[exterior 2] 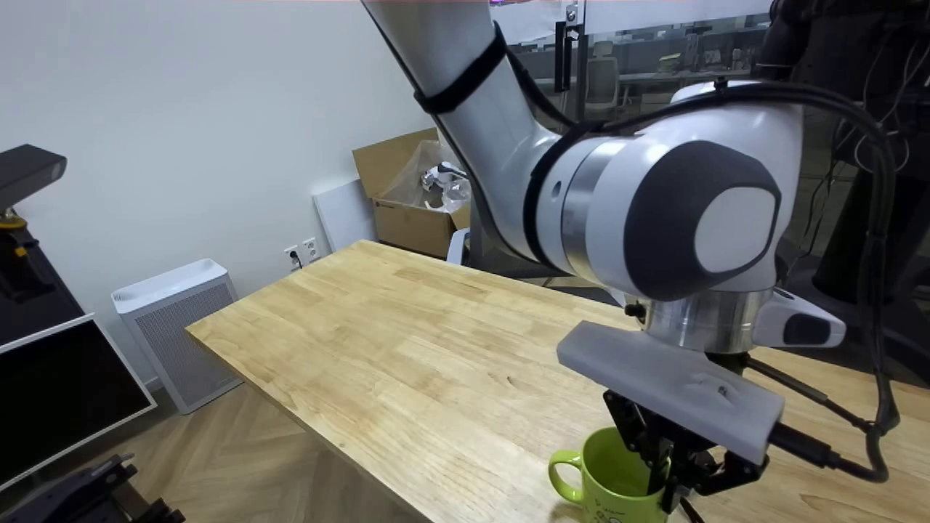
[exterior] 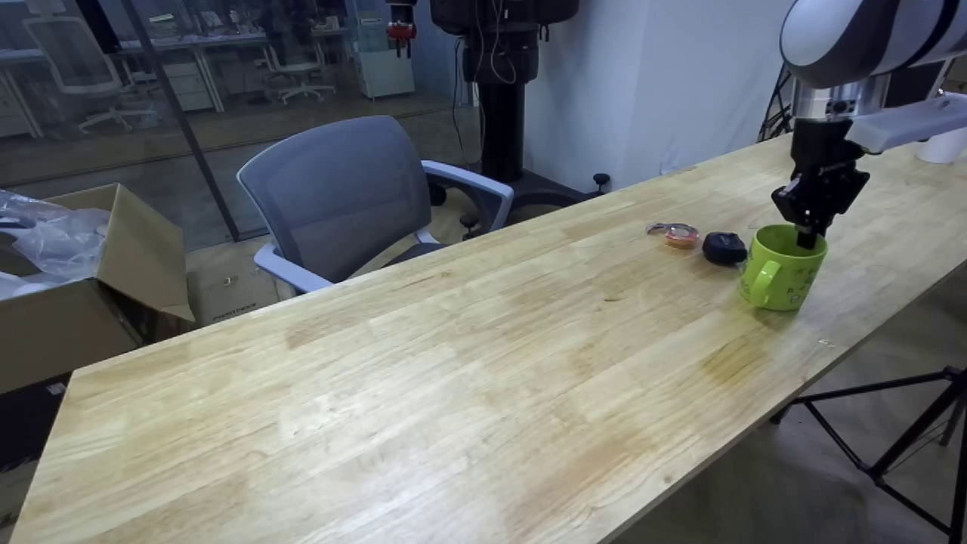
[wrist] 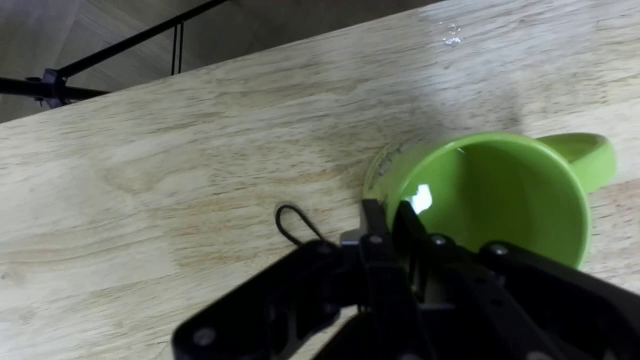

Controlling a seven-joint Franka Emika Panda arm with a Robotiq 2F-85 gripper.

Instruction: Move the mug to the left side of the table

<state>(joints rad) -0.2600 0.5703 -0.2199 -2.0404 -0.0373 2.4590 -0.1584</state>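
Gripper (wrist: 388, 207) pinches the mug (wrist: 495, 190) by its wall, one finger (wrist: 410, 220) inside and one outside, presumably because the rim is thin enough to clamp. You have it roughly upright at the table (exterior: 423, 363), base contact undetermined, with a dark object (exterior: 724, 248) near; lifting appears advisable before travel. Farther off, the table's left end in both exterior views is your likely destination, not yet reached.

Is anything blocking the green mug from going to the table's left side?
Nothing visible stands between the mug and the left part of the table in an exterior view. The orange thing and black lump sit farther back.
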